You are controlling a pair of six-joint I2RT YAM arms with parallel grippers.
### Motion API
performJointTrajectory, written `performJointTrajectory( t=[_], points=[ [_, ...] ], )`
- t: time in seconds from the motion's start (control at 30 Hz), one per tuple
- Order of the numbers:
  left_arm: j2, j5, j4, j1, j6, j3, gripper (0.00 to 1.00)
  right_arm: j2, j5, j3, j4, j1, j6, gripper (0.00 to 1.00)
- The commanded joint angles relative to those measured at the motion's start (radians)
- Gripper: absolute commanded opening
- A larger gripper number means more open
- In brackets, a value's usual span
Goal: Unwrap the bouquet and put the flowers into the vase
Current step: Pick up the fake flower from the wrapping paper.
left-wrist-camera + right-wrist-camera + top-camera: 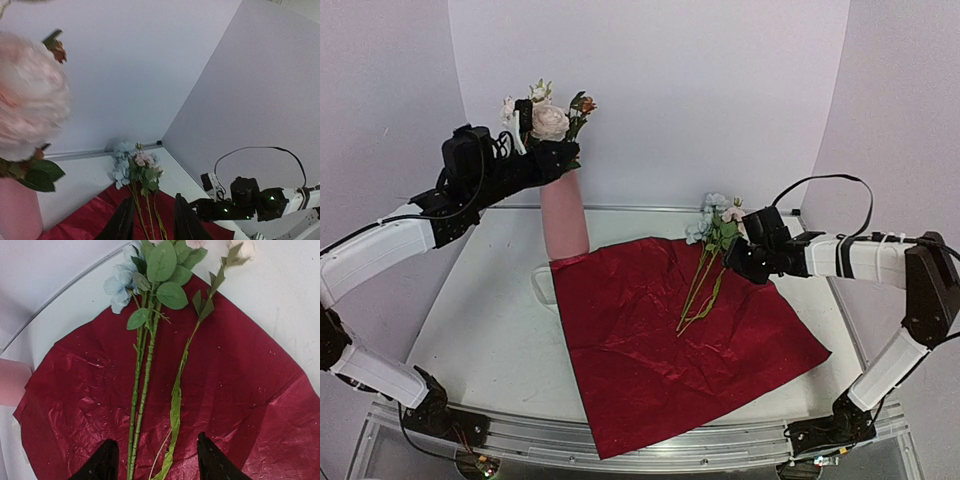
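Overhead shows the vase [565,220] standing (right wrist catches only its edge).

Bright even light w/ soft shadows, nr pink bloom [27,100] out of focus

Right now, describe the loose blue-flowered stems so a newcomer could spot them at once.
Find the dark red wrapping paper spread flat on the table. On its far right part, by the right pincer, lie thin green stems. Unlike the blooms standing in the pink vase, they lie flat, topped with pale blue flowers.
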Motion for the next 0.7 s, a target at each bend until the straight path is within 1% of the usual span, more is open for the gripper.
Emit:
performJointTrajectory(
  t=[0.0, 0.1, 0.17, 0.43, 0.67],
  points=[
    [0.027, 0.087, -0.005, -0.065, -0.011, -0.015, 0.31, 0.079, 0.009, 0.017, -0.066, -0.003, 0.101, 0.52],
    [0.027, 0.035, -0.007, -0.132, 0.050, -0.022, 0.35, 0.121, 0.008, 0.027, -0.080, -0.004, 0.114, 0.44],
    [0.036, 0.025, -0.007, -0.166, 0.080, -0.021, 0.36, 0.148, 0.005, 0.033, -0.085, -0.004, 0.117, 0.39],
    [0.093, 0.050, -0.010, -0.182, 0.077, -0.028, 0.37, 0.271, -0.023, 0.109, -0.126, -0.004, 0.120, 0.32],
    [0.128, 0.049, -0.010, -0.184, 0.084, -0.039, 0.37, 0.300, -0.026, 0.167, -0.142, -0.004, 0.107, 0.32]
  ],
)
